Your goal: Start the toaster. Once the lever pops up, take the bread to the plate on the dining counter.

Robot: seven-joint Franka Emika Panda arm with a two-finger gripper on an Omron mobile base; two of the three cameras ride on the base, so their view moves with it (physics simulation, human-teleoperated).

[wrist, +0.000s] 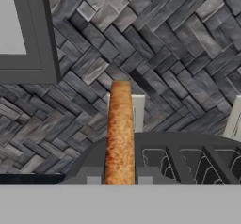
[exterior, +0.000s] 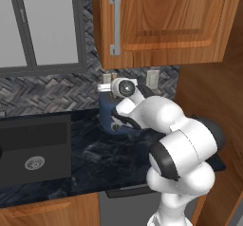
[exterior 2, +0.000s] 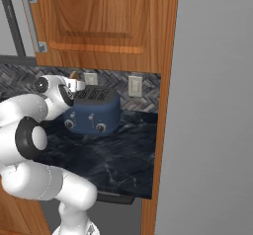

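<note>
The dark-blue toaster (exterior 2: 94, 113) stands on the black worktop against the tiled wall, partly behind my arm in the left base view (exterior: 106, 115). My gripper (wrist: 119, 180) is shut on the bread (wrist: 120, 129), a golden-brown slice seen edge-on and held upright just above the toaster's black top slots (wrist: 188, 159). From the right base view the bread (exterior 2: 75, 74) pokes up above my white hand (exterior 2: 74, 85) over the toaster's back left. The plate and the dining counter are out of view.
A wooden wall cabinet (exterior: 161, 21) hangs low over the toaster. A black sink (exterior: 35, 149) lies to the left. A tall wooden panel (exterior 2: 165, 105) and a grey fridge (exterior 2: 212, 105) close off the right. Wall outlets (exterior 2: 134, 86) sit behind the toaster.
</note>
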